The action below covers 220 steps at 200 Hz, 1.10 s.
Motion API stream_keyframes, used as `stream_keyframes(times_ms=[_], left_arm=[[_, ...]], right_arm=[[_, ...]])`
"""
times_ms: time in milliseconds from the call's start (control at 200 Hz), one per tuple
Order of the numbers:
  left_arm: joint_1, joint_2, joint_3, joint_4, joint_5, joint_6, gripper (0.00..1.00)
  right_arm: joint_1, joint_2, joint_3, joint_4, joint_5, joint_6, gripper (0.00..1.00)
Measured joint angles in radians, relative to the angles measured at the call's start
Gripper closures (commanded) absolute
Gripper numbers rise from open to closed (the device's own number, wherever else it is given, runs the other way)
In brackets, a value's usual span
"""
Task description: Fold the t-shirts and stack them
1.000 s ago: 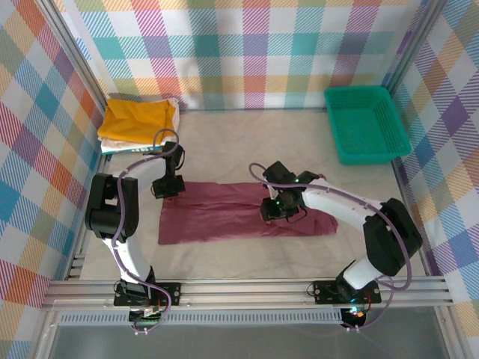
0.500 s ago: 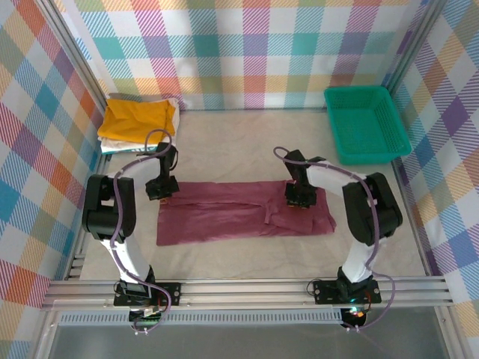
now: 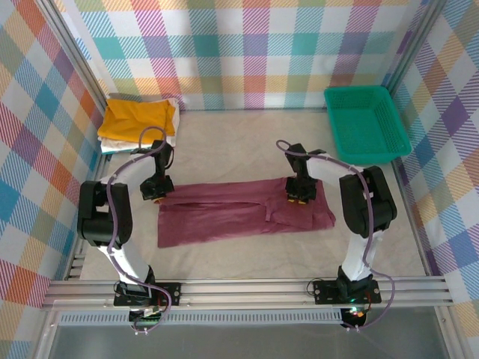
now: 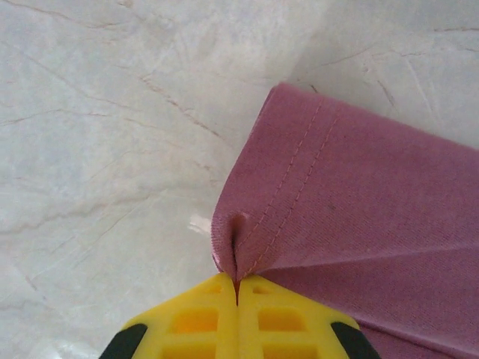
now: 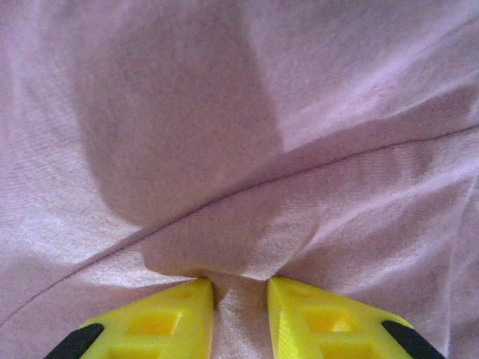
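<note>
At the middle of the bench (image 3: 224, 153) the maroon t-shirt (image 3: 224, 217) lies flat. Its long axis runs from 9 o'clock to 3 o'clock, with the 3 o'clock end sitting a little farther from the arm bases. The left gripper (image 4: 237, 284) is at the shirt's 10 o'clock corner, jaws closed tight on a double-stitched hem. That hem suggests the shirt's bottom edge points to 9 o'clock, though the collar cannot be made out. The right gripper (image 5: 239, 288) is on the cloth in from the far edge, toward 2 o'clock. Its jaws stand narrowly apart, with a pucker of cloth pinched up between them. Each arm is nearer its own end, and the shirt's body spreads toward 6 o'clock from both grippers. A fold would therefore likely carry the far edge toward 6 o'clock. The folded mustard-yellow t-shirt (image 3: 138, 117) lies at 10 o'clock, well apart.
</note>
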<state>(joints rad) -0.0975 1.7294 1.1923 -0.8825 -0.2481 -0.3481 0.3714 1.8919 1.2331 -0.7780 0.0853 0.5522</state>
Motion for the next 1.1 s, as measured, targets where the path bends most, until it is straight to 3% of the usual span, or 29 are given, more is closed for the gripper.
stream_keyframes(times_ms=[125, 225, 380, 460, 595, 685, 790, 880, 1100], left_arm=[[0.000, -0.056, -0.019, -0.016, 0.005, -0.003, 0.96], [0.000, -0.095, -0.084, -0.012, 0.028, -0.010, 0.79], [0.001, -0.106, -0.151, -0.017, 0.028, -0.048, 0.67], [0.001, -0.183, -0.182, -0.020, 0.032, -0.067, 0.60], [0.001, -0.386, -0.165, -0.042, 0.066, -0.082, 0.58], [0.001, -0.436, -0.109, -0.055, 0.087, -0.071, 0.58], [-0.008, -0.381, -0.063, -0.039, 0.127, -0.045, 0.62], [-0.034, -0.273, -0.051, 0.006, 0.155, -0.025, 0.64], [-0.092, -0.024, -0.044, 0.135, 0.194, 0.003, 0.67]], right_arm=[[-0.007, 0.055, 0.079, -0.021, -0.010, -0.029, 0.75], [-0.011, 0.114, 0.167, -0.041, -0.017, -0.048, 0.76], [-0.013, 0.202, 0.305, -0.049, -0.017, -0.068, 0.75], [-0.015, 0.249, 0.382, -0.055, -0.018, -0.083, 0.75], [-0.020, 0.378, 0.592, -0.070, -0.027, -0.113, 0.74], [-0.020, 0.469, 0.746, -0.063, -0.046, -0.132, 0.71], [-0.019, 0.533, 0.877, -0.062, -0.068, -0.152, 0.66], [-0.019, 0.513, 0.892, -0.062, -0.068, -0.156, 0.62], [-0.018, 0.307, 0.665, -0.032, -0.087, -0.118, 0.66]])
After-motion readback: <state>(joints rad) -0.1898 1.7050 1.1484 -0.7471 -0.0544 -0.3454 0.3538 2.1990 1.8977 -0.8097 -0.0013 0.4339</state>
